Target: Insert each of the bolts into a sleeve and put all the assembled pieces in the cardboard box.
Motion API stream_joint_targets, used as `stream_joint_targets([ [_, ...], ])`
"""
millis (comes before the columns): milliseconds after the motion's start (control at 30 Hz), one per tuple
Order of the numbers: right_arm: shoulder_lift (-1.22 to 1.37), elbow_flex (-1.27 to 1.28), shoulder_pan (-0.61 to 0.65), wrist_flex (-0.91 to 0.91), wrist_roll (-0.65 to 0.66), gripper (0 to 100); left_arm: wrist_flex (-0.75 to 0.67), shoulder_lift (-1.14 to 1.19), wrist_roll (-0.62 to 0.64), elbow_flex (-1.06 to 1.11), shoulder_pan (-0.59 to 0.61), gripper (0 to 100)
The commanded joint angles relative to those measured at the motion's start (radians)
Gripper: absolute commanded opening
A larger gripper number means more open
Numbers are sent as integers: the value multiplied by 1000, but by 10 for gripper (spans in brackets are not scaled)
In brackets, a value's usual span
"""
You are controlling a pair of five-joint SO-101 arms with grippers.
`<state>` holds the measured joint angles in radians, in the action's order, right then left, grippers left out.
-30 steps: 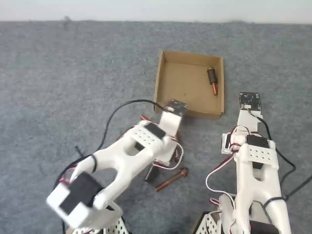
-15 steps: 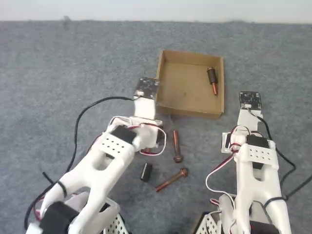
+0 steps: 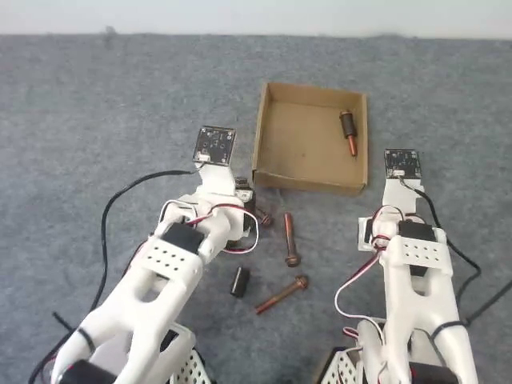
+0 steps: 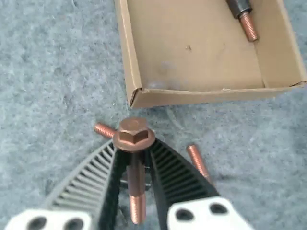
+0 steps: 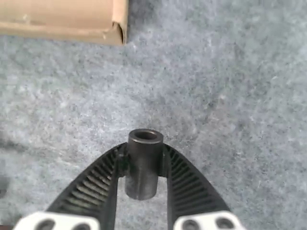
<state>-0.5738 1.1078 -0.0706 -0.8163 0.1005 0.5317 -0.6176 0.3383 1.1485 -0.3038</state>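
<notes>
My left gripper (image 4: pixel 134 147) is shut on a copper bolt (image 4: pixel 132 165), head up, just in front of the cardboard box (image 4: pixel 144 98). From above, that gripper (image 3: pixel 254 213) is near the box's front left corner. Inside the box (image 3: pixel 266 132) lies one assembled bolt and sleeve (image 3: pixel 348 132). My right gripper (image 5: pixel 144 151) is shut on a black sleeve (image 5: pixel 143 167), open end up, above the carpet near the box's front right corner (image 5: pixel 117 28). Three loose bolts (image 3: pixel 289 238) (image 3: pixel 282 294) and a black sleeve (image 3: pixel 238 282) lie on the carpet between the arms.
Grey carpet covers the table. The right arm (image 3: pixel 408 252) stands right of the loose parts. A black cable (image 3: pixel 132 192) loops left of the left arm. Carpet left and behind the box is bare.
The left arm has swung left and back from over the loose parts, uncovering the bolts and sleeve. The right arm has shifted slightly left.
</notes>
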Motion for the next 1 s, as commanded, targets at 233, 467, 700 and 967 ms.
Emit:
stream_joint_targets([
  [233,-70,20,53,12,14,6,-170,-210,2,182,6,12],
  [467,-163,72,93,-1,12,6,-189,-264,5,205,212,12],
  [700,-303,147,162,8,14,6,-190,-262,6,206,327,12],
  [967,-440,229,248,237,14,6,-287,-262,3,272,325,12],
])
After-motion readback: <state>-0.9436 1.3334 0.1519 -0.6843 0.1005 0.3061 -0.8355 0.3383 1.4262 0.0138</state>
